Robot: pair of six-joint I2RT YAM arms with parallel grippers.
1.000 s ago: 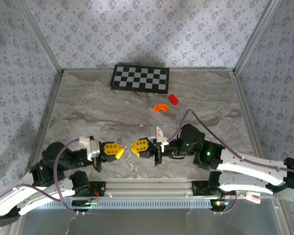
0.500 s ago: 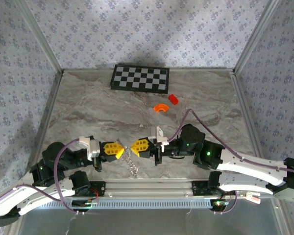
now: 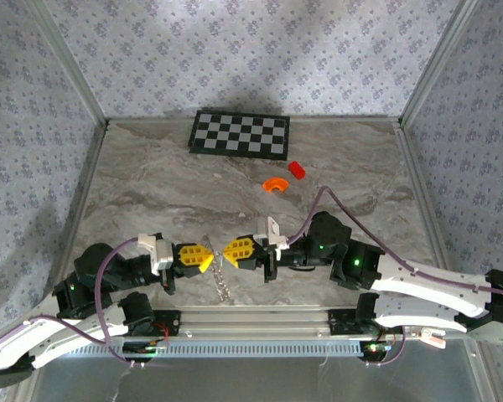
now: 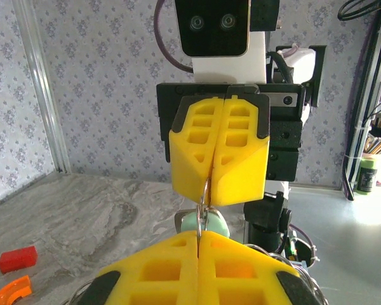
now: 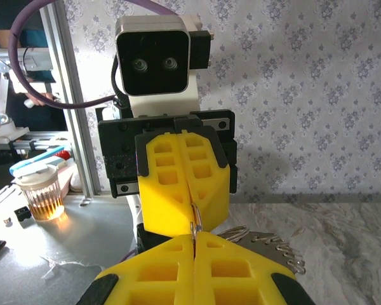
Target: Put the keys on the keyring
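Your left gripper and right gripper both stay closed tight on the keyring, tip to tip. The keys hang just below it. Almost nothing has moved in this last second, so I judge the threading is paused.

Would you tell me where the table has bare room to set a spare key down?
Bare: the left side between checkerboard and left gripper, and the right side past the red block and orange arc. Crowded: near centre, where it and the right gripper pinch the keyring.
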